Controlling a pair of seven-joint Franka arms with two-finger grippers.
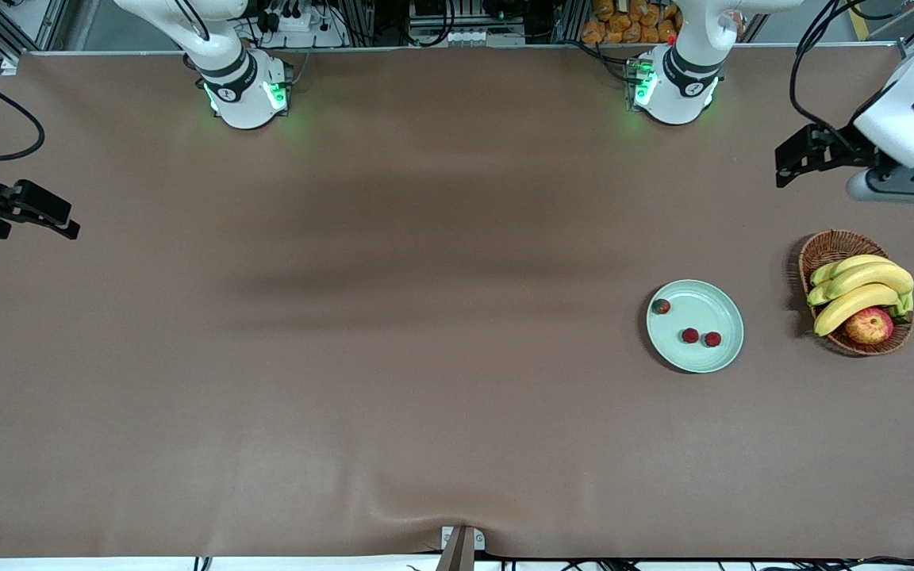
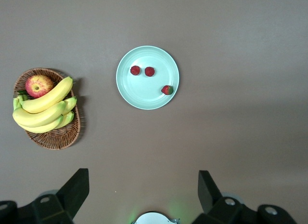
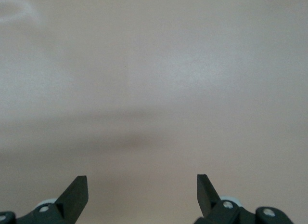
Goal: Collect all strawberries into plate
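The mint-green plate (image 1: 704,311) lies on the table toward the left arm's end. All three strawberries lie on it: one (image 1: 662,306) at the rim, two (image 1: 690,335) (image 1: 712,339) side by side nearer the front camera. The left wrist view shows the plate (image 2: 144,93) with the berries (image 2: 135,70) (image 2: 149,71) (image 2: 167,90). My left gripper (image 1: 781,166) (image 2: 143,185) is open and empty, raised over the table near the left arm's end. My right gripper (image 1: 72,224) (image 3: 142,190) is open and empty over bare table at the right arm's end.
A brown wicker basket (image 1: 830,242) with bananas (image 1: 862,285) and a red-yellow apple (image 1: 869,325) stands beside the plate, toward the left arm's end; it also shows in the left wrist view (image 2: 53,139). The table is covered in brown cloth.
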